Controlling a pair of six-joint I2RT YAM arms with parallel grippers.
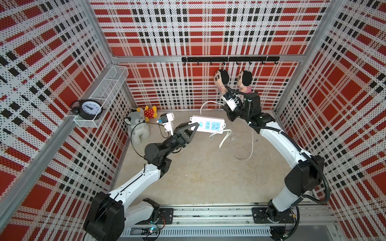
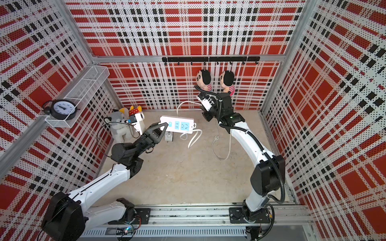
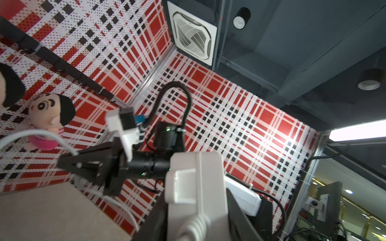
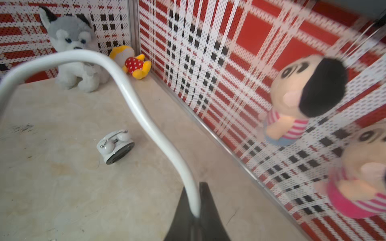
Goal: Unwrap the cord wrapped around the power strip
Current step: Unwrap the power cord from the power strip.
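White cord is arching out of the right pincer, clamped on it at lower centre, while the left pincer is gripping the power strip mid-frame above the desk, seemingly unwound, loose loops left to straighten.

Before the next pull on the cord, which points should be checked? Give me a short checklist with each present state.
1. Left gripper clamps the power strip by its end: ok.
2. Right gripper shut on the cord: ok.
3. No turn left around the power strip: cannot tell; its face is free, the underside is hidden.
4. Room behind the right gripper: not ok; the hanging dolls are close.
5. Table near the lifted power strip free: not ok; a small white clock lies there.
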